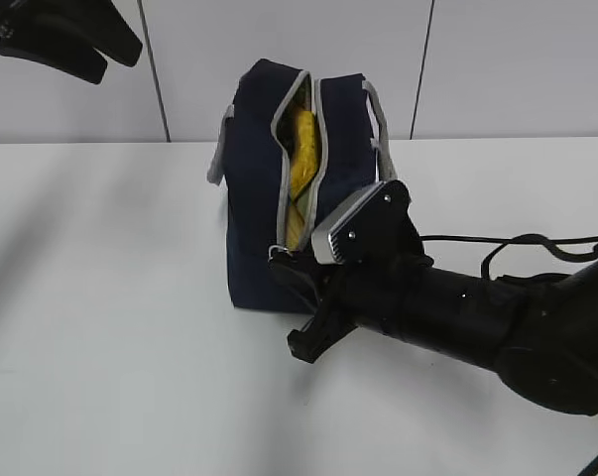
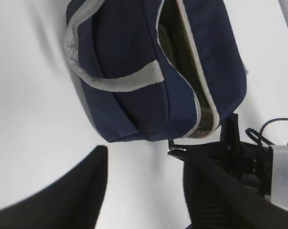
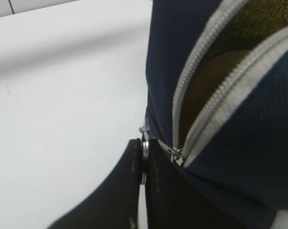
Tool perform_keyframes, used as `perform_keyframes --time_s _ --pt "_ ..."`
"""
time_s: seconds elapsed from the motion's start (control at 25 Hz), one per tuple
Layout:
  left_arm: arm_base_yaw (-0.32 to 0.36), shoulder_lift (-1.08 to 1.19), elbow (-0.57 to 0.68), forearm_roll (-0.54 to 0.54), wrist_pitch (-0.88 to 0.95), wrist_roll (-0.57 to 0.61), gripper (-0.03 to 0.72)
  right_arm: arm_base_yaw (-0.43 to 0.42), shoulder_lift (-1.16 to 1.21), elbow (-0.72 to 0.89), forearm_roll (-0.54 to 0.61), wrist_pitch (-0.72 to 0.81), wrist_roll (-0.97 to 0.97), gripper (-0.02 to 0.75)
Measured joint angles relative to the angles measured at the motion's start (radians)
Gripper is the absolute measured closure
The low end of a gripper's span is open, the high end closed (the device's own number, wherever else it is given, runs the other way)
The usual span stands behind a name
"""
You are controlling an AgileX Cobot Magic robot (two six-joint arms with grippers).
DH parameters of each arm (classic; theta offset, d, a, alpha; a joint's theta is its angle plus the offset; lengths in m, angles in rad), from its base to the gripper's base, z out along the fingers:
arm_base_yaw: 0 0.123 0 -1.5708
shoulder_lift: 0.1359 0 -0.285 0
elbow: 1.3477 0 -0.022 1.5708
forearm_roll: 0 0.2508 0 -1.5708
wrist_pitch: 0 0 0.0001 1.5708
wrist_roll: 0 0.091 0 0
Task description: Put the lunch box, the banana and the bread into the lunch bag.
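The right fingers [image 3: 144, 164] are clenched on the zipper pull [image 3: 144, 148] at the near end of the bag [image 1: 254, 198], whose open slit runs straight away from them, banana [image 1: 303, 159] inside; left fingers [image 2: 144, 191] hang released above.

light: bright, even | shadows: soft on table [image 1: 100, 327] | right wrist view: close-up blurred

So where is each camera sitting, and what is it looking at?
Exterior view: beyond the table, looking down at a slant at the dark navy fabric lunch bag; the right arm shows.
Left wrist view: up on the left arm, looking down at the bag; left end effector frames it.
Right wrist view: close at the bag's zipper end; right end effector pinches the metal zipper pull.
All share the bag.
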Motion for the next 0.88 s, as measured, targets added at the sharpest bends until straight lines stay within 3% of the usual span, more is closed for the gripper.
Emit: perform_keyframes --time_s 0.2,0.52,0.76,0.88 --pt "0.000 0.000 0.000 0.000 0.000 0.000 0.325 -0.009 -0.052 0.002 -0.102 0.044 0.043 0.754" --pt "0.000 0.000 0.000 0.000 0.000 0.000 0.325 -0.078 -0.137 -0.040 -0.403 0.080 0.268 0.754" --pt "0.000 0.000 0.000 0.000 0.000 0.000 0.327 -0.083 -0.217 -0.106 -0.662 0.144 0.503 0.754" --pt "0.000 0.000 0.000 0.000 0.000 0.000 0.328 -0.083 -0.251 -0.108 -0.724 0.154 0.573 0.754"
